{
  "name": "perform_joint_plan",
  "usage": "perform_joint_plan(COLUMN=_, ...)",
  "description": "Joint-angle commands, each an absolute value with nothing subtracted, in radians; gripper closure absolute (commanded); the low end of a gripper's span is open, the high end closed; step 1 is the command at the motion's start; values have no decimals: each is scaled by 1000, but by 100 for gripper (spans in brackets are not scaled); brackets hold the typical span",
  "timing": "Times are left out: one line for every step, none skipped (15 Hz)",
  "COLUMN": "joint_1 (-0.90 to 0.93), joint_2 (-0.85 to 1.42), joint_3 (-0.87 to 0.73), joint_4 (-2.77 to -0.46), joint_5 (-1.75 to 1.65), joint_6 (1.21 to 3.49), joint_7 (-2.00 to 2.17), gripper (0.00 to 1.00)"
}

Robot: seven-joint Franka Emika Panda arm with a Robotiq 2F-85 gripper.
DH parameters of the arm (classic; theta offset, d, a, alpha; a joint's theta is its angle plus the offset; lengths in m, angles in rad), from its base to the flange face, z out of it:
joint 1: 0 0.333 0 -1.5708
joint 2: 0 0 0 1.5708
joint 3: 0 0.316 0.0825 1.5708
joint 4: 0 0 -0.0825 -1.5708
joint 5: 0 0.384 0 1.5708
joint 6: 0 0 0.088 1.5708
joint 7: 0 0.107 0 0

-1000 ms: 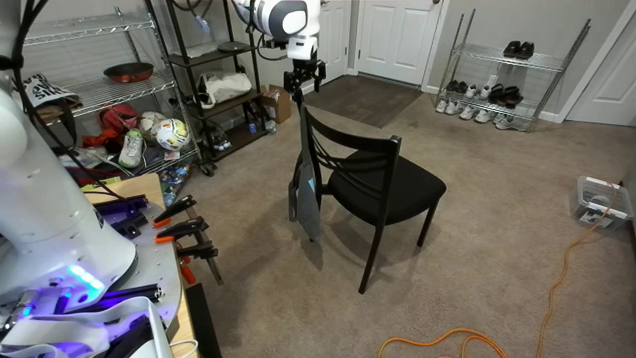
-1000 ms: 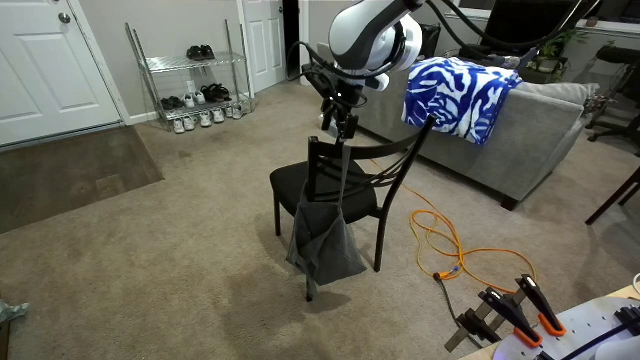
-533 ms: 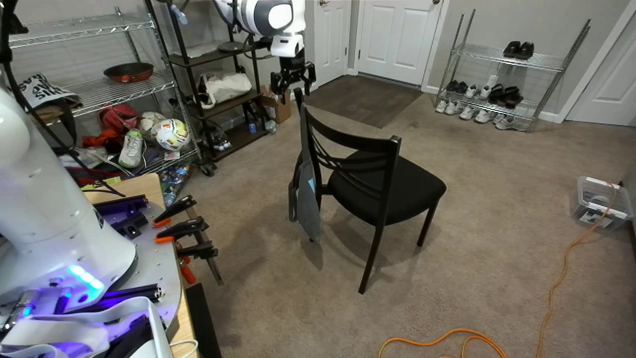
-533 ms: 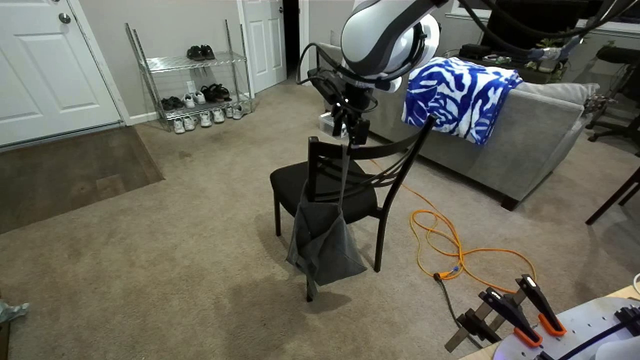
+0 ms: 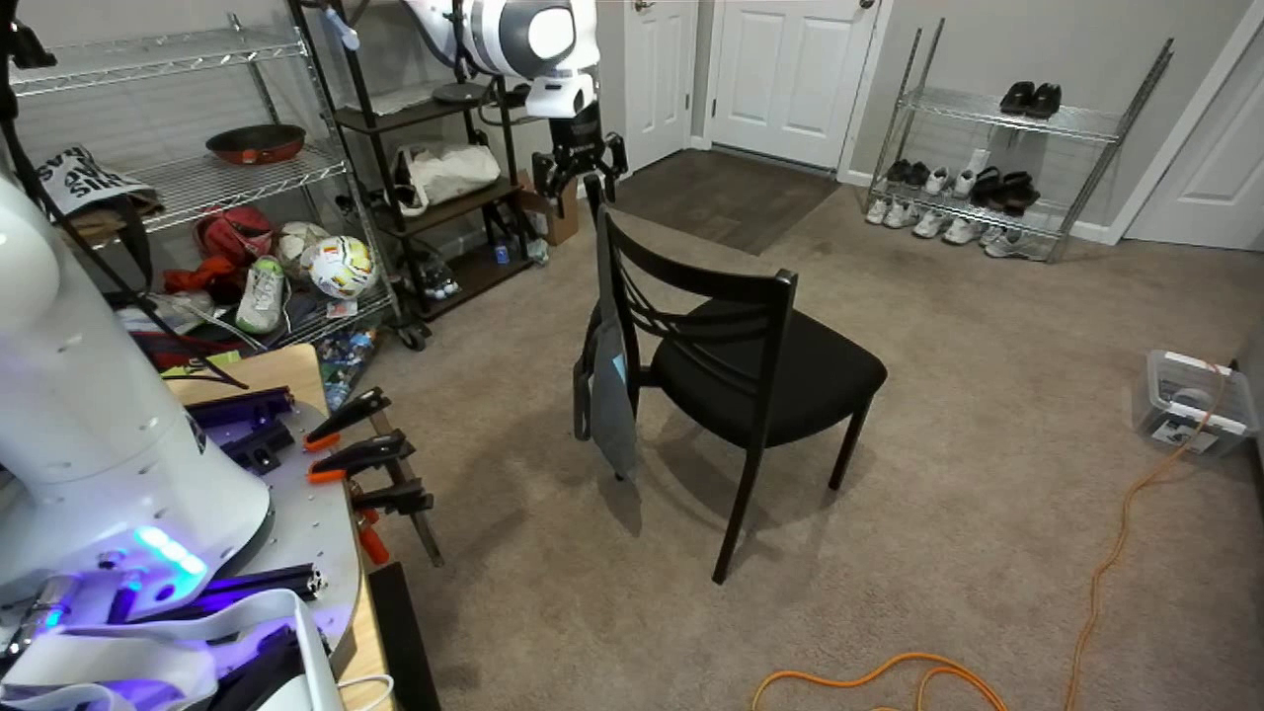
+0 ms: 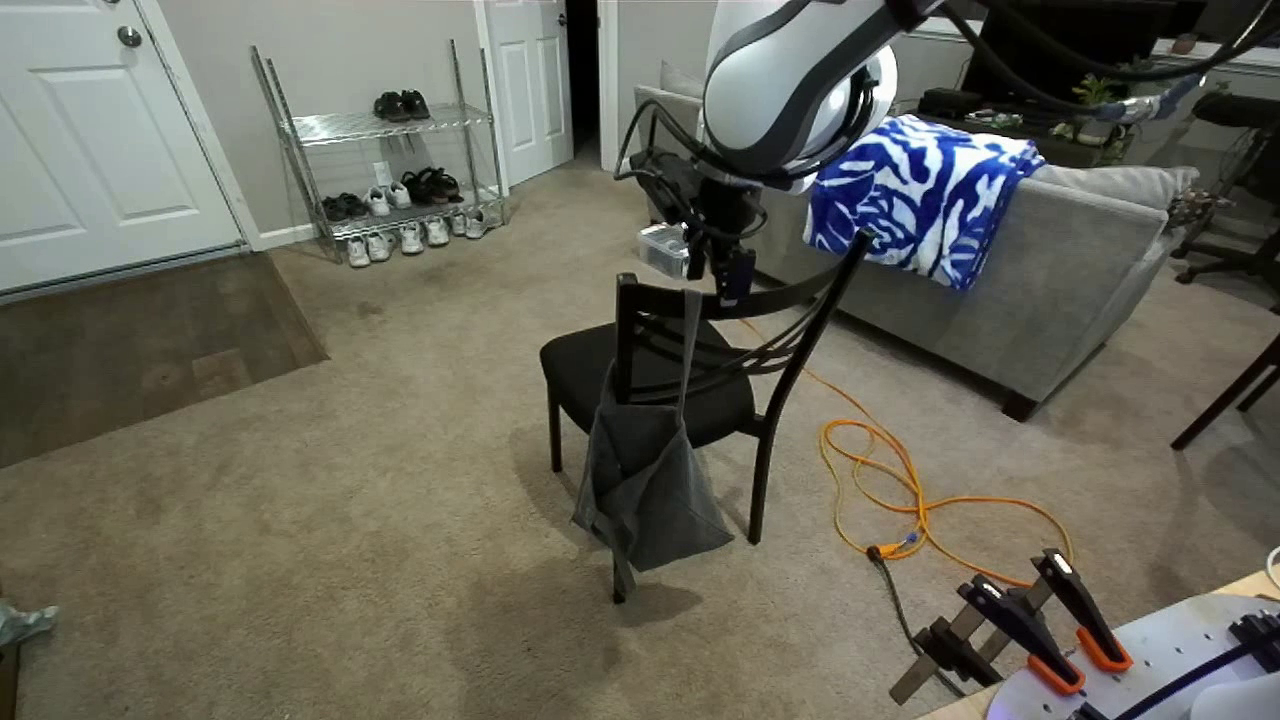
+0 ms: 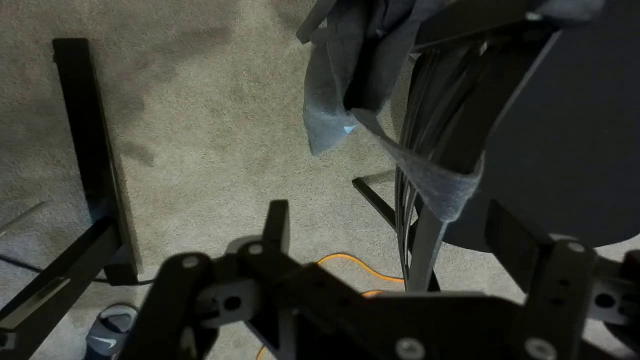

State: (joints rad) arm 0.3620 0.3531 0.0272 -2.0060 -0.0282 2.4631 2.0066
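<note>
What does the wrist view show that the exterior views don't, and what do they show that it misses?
Wrist view only: what looks like a grey shoe with a white swoosh, at lower left.

Exterior only: the silver wire shoe rack and the white-and-grey robot arm, in both exterior views.

Shared: the open black two-finger gripper, the black chair with a curved slatted back, the grey fabric bag hanging from it by a strap, and the orange cord.

Grey bag, black chair, black tool; blue-and-white patterned blanket.

Swoosh logo on grey shoe, black letters, only partly legible, on white cloth
</note>
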Motion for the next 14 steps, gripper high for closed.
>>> perform_joint_plan(joint_1=349, joint_2=329, joint_3=38, joint_4=-2051, joint_5=-55, joint_6=2508, joint_7=2029, gripper=0)
perform_joint_plan(joint_1=346, joint_2=333, joint_3=42, joint_4=-2049, joint_5=-50, joint_6=2518, joint_7=2023, gripper=0)
perform_joint_plan(joint_1=345, joint_2=335, joint_3=44, joint_4=-2049, joint_5=-47, joint_6=2529, joint_7=2019, gripper=0)
perform_joint_plan(joint_1=342, joint_2=340, joint_3=49, joint_4=-2048, joint_5=-41, joint_6=2553, joint_7=2009, gripper=0)
perform_joint_plan(joint_1=345, joint_2=343, joint_3=48, joint_4=-2051, joint_5=-45, joint_6=2578, joint_7=2011, gripper=0)
perform_joint_plan(joint_1=353, joint_2=346, joint_3=43, joint_4=-2058, joint_5=-54, joint_6=2610, joint_7=2028, gripper=0)
perform_joint_plan(joint_1=356, joint_2=351, joint_3=41, joint_4=-2060, joint_5=-55, joint_6=2631, joint_7=2029, gripper=0)
perform_joint_plan(joint_1=356, joint_2=363, joint_3=44, joint_4=-2058, joint_5=-49, joint_6=2642, joint_7=2021, gripper=0)
perform_joint_plan(joint_1=357, joint_2=373, joint_3=45, joint_4=-2056, joint_5=-46, joint_6=2651, joint_7=2019, gripper=0)
perform_joint_plan(joint_1=358, joint_2=385, joint_3=44, joint_4=-2053, joint_5=-44, joint_6=2656, joint_7=2019, gripper=0)
perform_joint_plan(joint_1=359, joint_2=393, joint_3=43, joint_4=-2050, joint_5=-44, joint_6=2655, joint_7=2019, gripper=0)
perform_joint_plan(joint_1=359, joint_2=400, joint_3=41, joint_4=-2048, joint_5=-42, joint_6=2654, joint_7=2020, gripper=0)
perform_joint_plan(joint_1=360, joint_2=405, joint_3=38, joint_4=-2048, joint_5=-42, joint_6=2655, joint_7=2022, gripper=0)
perform_joint_plan(joint_1=358, joint_2=405, joint_3=34, joint_4=-2051, joint_5=-40, joint_6=2656, joint_7=2023, gripper=0)
